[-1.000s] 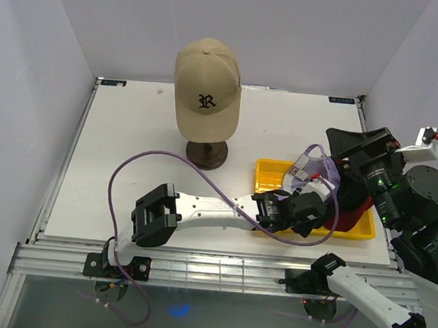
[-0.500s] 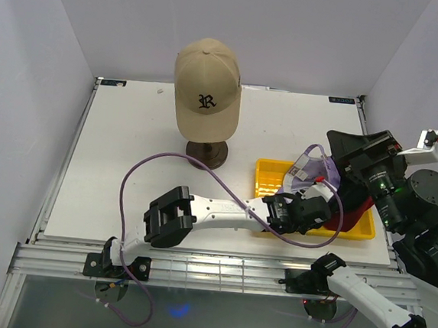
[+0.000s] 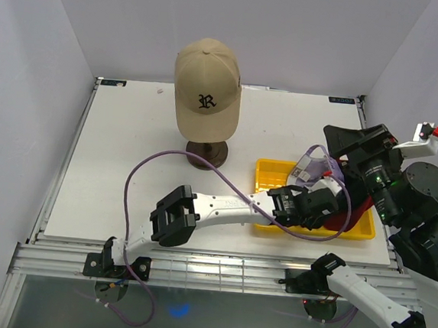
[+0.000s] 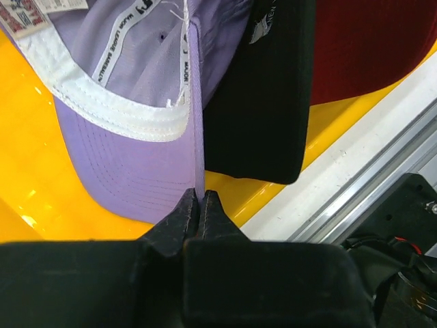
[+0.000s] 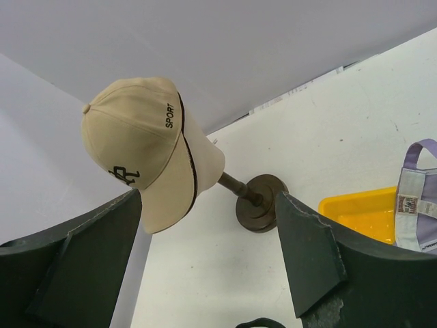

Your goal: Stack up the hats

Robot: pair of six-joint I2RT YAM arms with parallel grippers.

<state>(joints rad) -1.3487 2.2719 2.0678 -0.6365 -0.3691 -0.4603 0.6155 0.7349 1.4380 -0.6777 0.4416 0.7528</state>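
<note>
Walled surface, top view: plain walls (image 3: pixel 292 32) box in a white surface (image 3: pixel 127 164). A tan hat (image 3: pixel 206 86) sits high on a dark stand (image 3: pixel 207 154), probably the base for the stack.
Yellow tray, top view: the yellow tray (image 3: pixel 268 176) at the right near edge holds the other hats bunched together, within reach of either arm.
Left hand, top view: the left hand (image 3: pixel 329 208) reaches into the tray beside the lavender hat (image 3: pixel 316 166). Its own wrist hides the grip.
Right hand, top view: the right hand (image 3: pixel 351 145) hangs over the tray's far side, apart from the hats.
Left wrist view: the fingers (image 4: pixel 171 222) are pinched tight on the lavender hat's brim edge, a thin hold suited to lifting it out. A black hat (image 4: pixel 266 102) and a red hat (image 4: pixel 369 41) lie just behind it, clearer here than from above.
Right wrist view: the fingers (image 5: pixel 89 266) are spread wide with nothing between them. They face the tan hat and show the mannequin head (image 5: pixel 205 160) beneath it and "SPORT" on its side, neither of which shows from overhead.
</note>
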